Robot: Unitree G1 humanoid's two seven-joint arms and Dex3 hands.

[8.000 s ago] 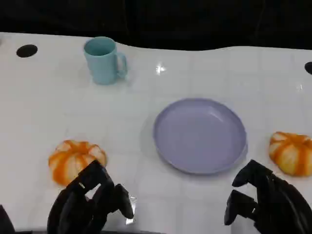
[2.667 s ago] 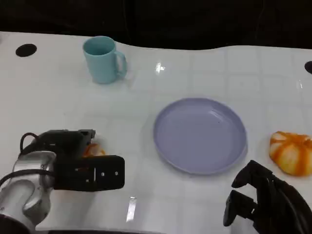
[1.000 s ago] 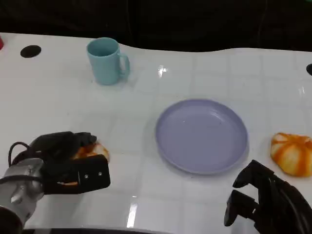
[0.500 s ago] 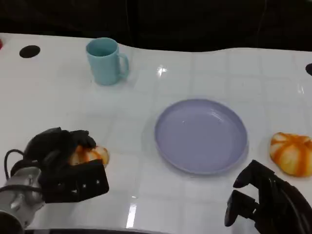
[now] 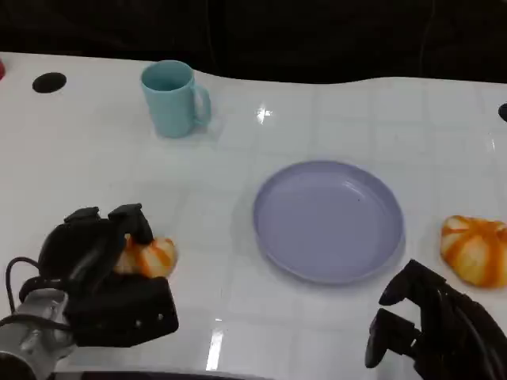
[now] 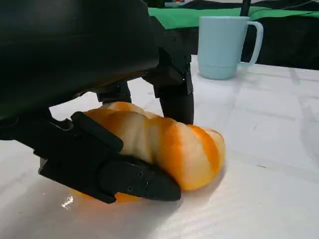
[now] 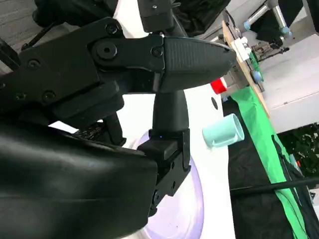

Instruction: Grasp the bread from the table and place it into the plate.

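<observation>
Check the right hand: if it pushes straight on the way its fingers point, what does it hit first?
Probably the plate. The right hand is empty, fingers aimed at the plate's near rim; depth unclear.

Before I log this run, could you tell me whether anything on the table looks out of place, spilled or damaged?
Nothing stands out. The mug stands upright, the plate lies flat with nothing in it, and the second bread sits intact beside it. The left hand grips the first bread, which looks whole.
</observation>
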